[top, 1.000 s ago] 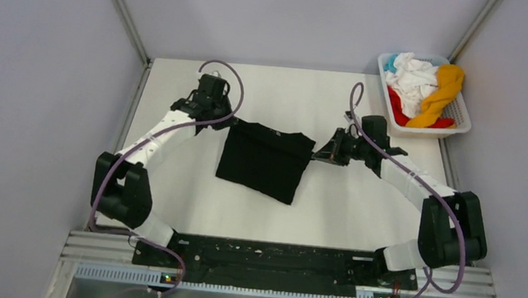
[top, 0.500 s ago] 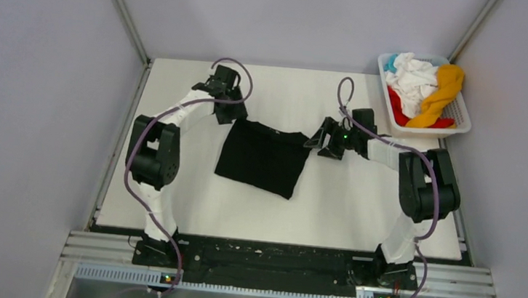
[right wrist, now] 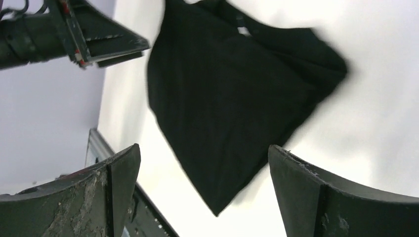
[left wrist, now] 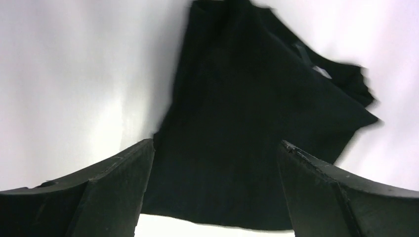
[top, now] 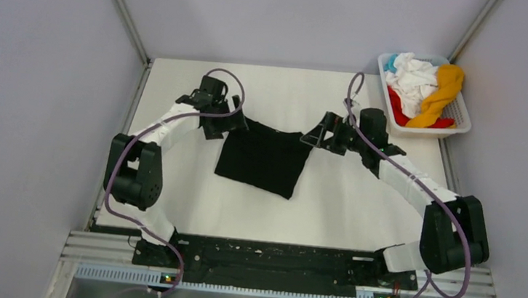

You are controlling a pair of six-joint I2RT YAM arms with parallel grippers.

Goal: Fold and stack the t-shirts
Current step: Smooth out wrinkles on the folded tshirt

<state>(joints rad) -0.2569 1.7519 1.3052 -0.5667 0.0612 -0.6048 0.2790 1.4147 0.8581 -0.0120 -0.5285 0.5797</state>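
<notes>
Table (top: 357, 216): a white surface enclosed by pale walls, with both arm bases fixed at its near edge.
Left arm (top: 169, 121): bent at the elbow on the left side and reached out to the far-left corner of the black cloth.
Right arm (top: 408, 177): stretched from the near right toward the far-right corner of the same cloth.
Black t-shirt (top: 261, 160): laid flat on the table near its middle, folded into a roughly square shape that is slightly skewed; a neck label is seen toward its far edge.
Basket (top: 432, 131): white slatted plastic, placed at the far-right corner of the table, well apart from the black t-shirt.
Basket contents: a white t-shirt (top: 414, 77), an orange-yellow t-shirt (top: 442, 93), a red t-shirt (top: 399, 107) and a light blue t-shirt (top: 394, 61) are heaped together, crumpled.
Left gripper (left wrist: 215, 145): jaws are spread wide; nothing is grasped, and the black cloth is seen on the table beyond the fingers.
Right gripper (right wrist: 203, 146): jaws are likewise spread wide and released, with the black cloth lying beyond them on the table.
</notes>
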